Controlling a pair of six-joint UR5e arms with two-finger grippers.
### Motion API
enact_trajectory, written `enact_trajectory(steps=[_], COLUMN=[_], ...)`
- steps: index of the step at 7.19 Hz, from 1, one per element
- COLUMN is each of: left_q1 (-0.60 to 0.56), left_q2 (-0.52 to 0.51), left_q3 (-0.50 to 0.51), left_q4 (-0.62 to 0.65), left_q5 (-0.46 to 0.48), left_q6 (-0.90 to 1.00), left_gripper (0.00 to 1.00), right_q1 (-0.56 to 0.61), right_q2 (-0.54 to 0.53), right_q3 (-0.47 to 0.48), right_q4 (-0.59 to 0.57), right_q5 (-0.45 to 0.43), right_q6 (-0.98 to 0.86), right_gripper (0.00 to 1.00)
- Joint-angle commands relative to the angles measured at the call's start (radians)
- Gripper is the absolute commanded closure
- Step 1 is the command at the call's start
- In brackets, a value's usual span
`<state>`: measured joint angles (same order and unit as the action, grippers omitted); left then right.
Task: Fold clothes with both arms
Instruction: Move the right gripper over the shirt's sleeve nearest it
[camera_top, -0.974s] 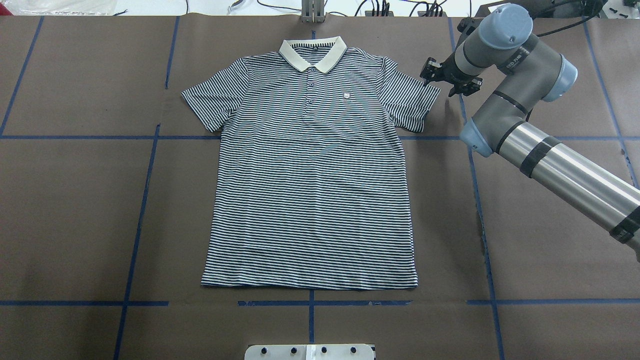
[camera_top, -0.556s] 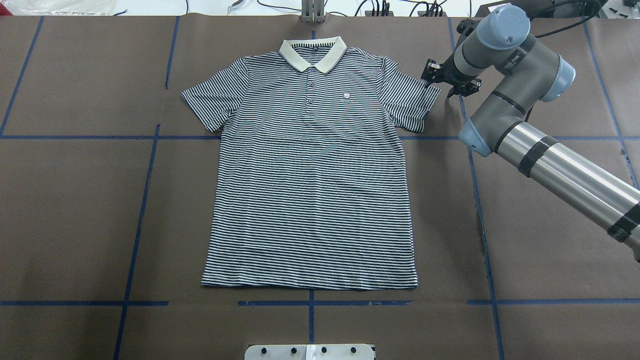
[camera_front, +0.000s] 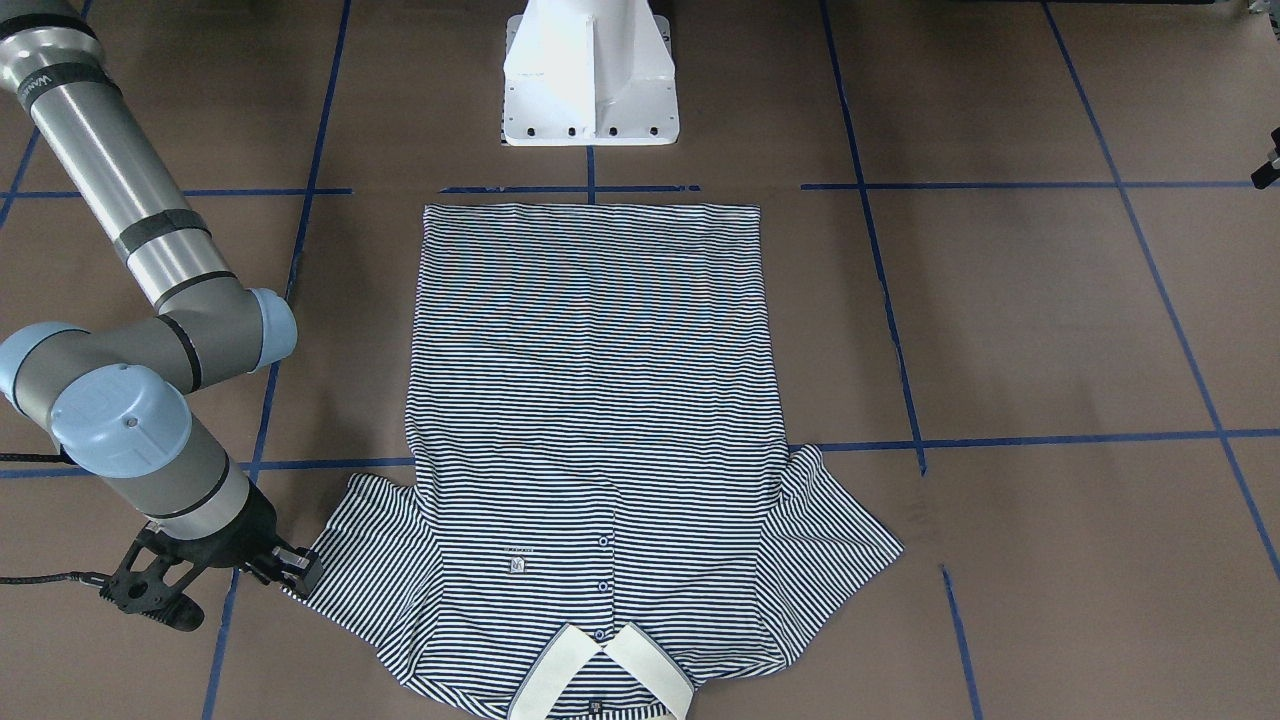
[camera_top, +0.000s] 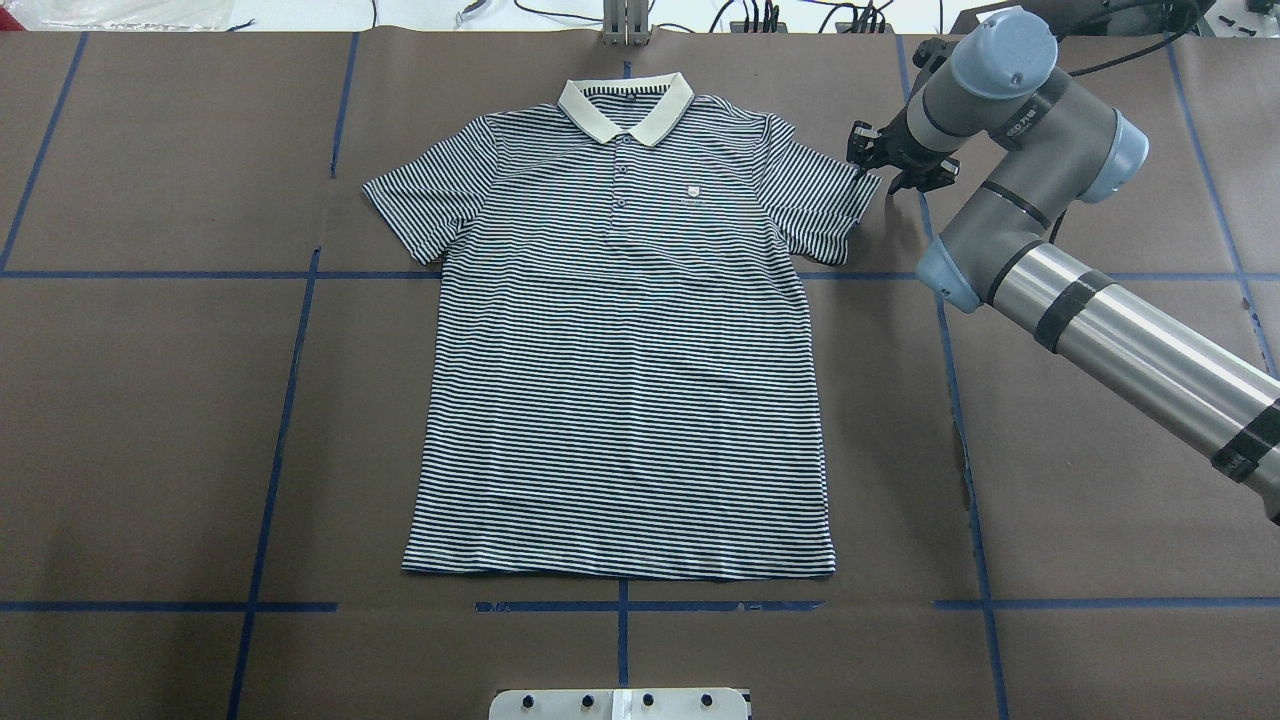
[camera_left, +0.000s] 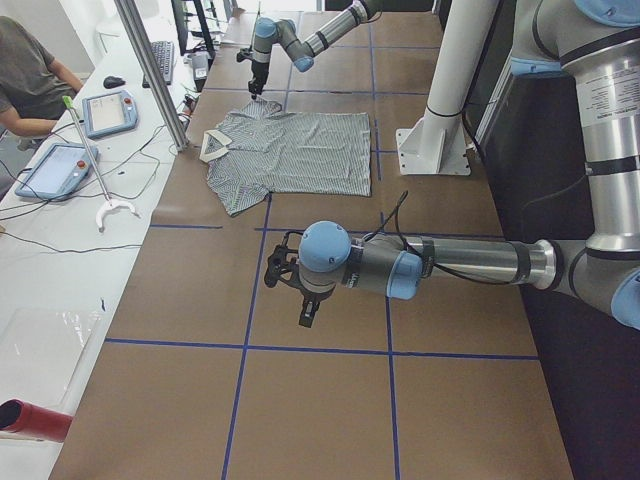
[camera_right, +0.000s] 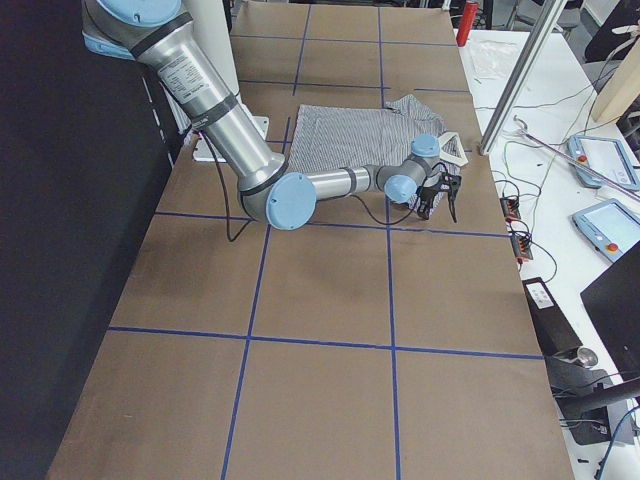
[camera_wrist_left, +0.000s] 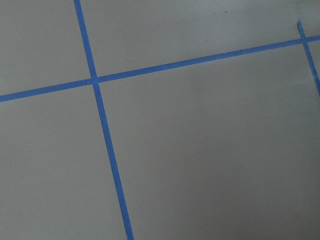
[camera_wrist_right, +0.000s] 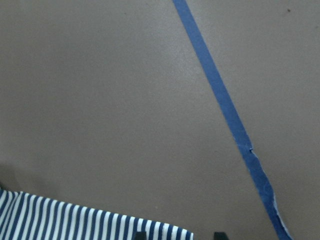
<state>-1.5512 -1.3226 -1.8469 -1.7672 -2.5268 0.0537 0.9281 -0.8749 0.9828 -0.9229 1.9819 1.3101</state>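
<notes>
- The striped polo shirt (camera_top: 620, 380) lies flat and front up on the brown tabletop (camera_top: 150, 400), its collar (camera_top: 626, 105) at the edge far from the robot.
- The right gripper (camera_top: 893, 165) sits low at the outer corner of the near sleeve (camera_top: 822, 200). Its jaws are about half open and grasp nothing (one finger (camera_front: 300, 572) is right at the hem).
- The left gripper (camera_left: 290, 290) hovers over bare tabletop, well apart from the shirt. I cannot tell how far it is open.

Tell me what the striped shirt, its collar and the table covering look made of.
Polo shirt: thin, soft knit cloth, matte; it lies limp with faint ripples.
Collar: plain cream, seemingly stiffer knit; its flaps hold shape.
Table covering: matte brown paper, probably; blue tape lines show.
</notes>
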Motion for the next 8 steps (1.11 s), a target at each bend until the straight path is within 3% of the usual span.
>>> enact_trajectory(steps=[1,2,3,4,5,8], left_q1=[-0.001,-0.001,-0.003,-0.003,-0.003,-0.004], left_q2=[0.000,0.003,0.003,0.003,0.005,0.005], left_q3=[0.000,-0.002,-0.002,-0.003,-0.005,-0.006], left_q4=[0.000,0.000,0.000,0.000,0.000,0.000], left_q5=[-0.001,-0.001,-0.001,-0.001,-0.001,-0.001], left_q6=[0.000,0.002,0.003,0.003,0.003,0.005], left_gripper=[0.00,0.00,0.00,0.00,0.00,0.00], right_q1=[-0.002,-0.002,-0.002,-0.002,-0.002,-0.002], right_q2=[-0.001,0.001,0.002,0.002,0.002,0.020], right_q3=[-0.003,-0.007,-0.009,-0.009,-0.009,0.031], right_q4=[-0.001,-0.001,-0.001,-0.001,-0.001,-0.007], right_q5=[0.000,0.000,0.000,0.000,0.002,0.003], right_q6=[0.000,0.000,0.000,0.001,-0.002,0.009], right_gripper=[0.46,0.46,0.59,0.89,1.00,1.00])
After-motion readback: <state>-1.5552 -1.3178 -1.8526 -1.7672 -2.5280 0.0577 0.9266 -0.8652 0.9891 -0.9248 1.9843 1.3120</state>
